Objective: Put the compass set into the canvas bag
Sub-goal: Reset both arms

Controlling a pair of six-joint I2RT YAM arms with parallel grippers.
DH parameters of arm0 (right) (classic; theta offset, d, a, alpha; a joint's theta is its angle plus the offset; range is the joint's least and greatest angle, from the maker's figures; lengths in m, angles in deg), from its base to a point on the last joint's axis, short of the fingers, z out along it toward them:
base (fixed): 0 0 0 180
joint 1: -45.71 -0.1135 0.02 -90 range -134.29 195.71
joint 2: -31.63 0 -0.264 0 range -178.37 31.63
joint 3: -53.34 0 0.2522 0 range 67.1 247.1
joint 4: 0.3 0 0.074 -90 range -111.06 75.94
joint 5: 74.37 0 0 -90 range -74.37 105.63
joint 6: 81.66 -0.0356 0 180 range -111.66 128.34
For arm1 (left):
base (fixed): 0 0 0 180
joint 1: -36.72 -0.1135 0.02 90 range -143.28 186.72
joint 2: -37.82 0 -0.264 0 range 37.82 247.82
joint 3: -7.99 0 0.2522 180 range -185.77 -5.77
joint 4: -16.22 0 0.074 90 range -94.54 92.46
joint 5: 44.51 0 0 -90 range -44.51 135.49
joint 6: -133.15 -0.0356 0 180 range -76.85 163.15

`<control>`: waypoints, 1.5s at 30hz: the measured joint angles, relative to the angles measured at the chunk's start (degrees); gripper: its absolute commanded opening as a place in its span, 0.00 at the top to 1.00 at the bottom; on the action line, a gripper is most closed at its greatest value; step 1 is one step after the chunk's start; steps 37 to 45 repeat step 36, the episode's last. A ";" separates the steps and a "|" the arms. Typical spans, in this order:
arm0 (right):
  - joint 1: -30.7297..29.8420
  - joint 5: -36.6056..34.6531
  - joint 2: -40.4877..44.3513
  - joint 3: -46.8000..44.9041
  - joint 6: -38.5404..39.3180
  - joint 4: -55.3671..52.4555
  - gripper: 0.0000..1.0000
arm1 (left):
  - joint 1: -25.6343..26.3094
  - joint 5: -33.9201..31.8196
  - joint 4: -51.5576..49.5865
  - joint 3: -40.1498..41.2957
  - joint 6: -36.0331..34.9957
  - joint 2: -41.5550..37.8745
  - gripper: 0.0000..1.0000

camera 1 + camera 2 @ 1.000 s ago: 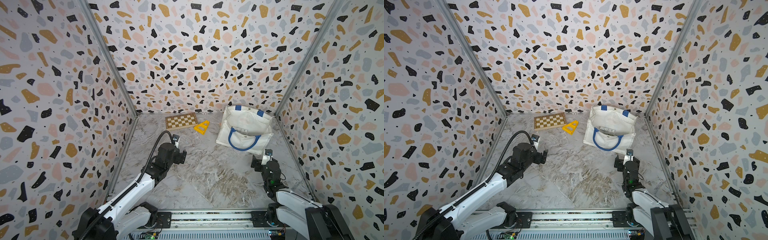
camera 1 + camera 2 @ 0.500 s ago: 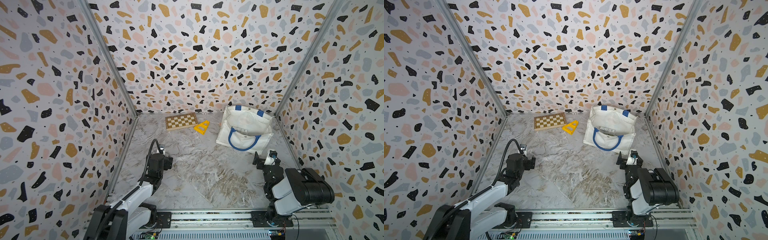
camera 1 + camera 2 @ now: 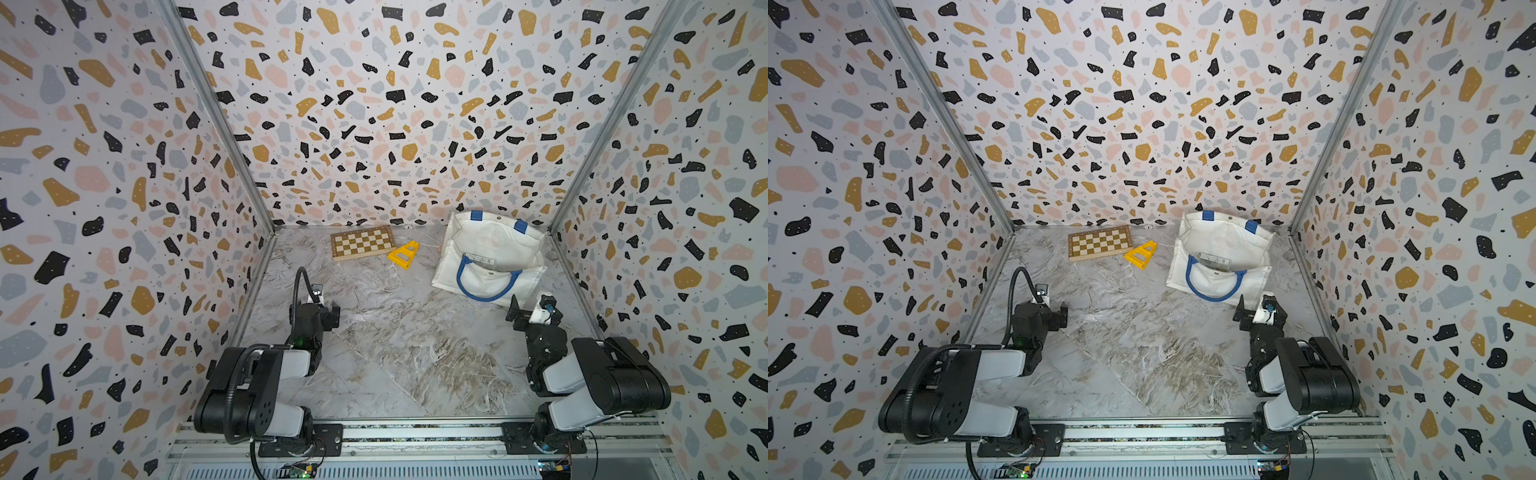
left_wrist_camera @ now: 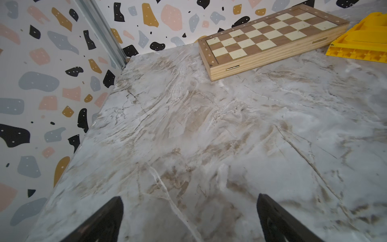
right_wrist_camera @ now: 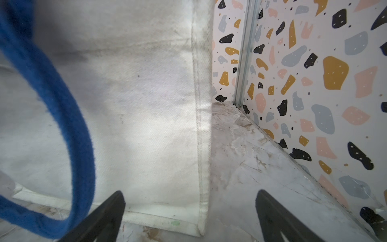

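- left gripper (image 4: 188, 197): jaws wide, empty;
- right gripper (image 5: 190, 191): wide, empty, just beside the canvas bag (image 3: 498, 237) corner; any pull-back should stay clear of the blue handle (image 5: 69, 117);
- compass set (image 3: 478, 259) looks to be lying inside the bag mouth; probably done, don't disturb it.

Grey-and-tan marbled table (image 3: 395, 332) bearing three things.

A folded wooden chessboard (image 3: 362, 243) lies flat well ahead of the left claw (image 4: 189, 197), up at the back wall. A yellow plastic piece (image 3: 404, 254) sits just beside the board's end, on the side toward the right claw (image 5: 190, 191). The white canvas bag (image 3: 494, 241) lies on the marble close in front of the right claw, its blue handle (image 5: 62, 109) looped over the near side. Bare marble lies under the left claw.
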 measured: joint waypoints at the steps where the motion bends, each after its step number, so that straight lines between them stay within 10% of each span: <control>1: -0.20 -0.04 0.00 0.94 0.24 -1.18 0.01 | -0.28 -0.04 -0.11 -0.39 0.31 0.37 0.00; 45: -1.68 -0.90 0.00 4.28 2.01 -7.04 0.01 | -2.27 -2.29 -2.69 -3.65 4.85 0.55 0.00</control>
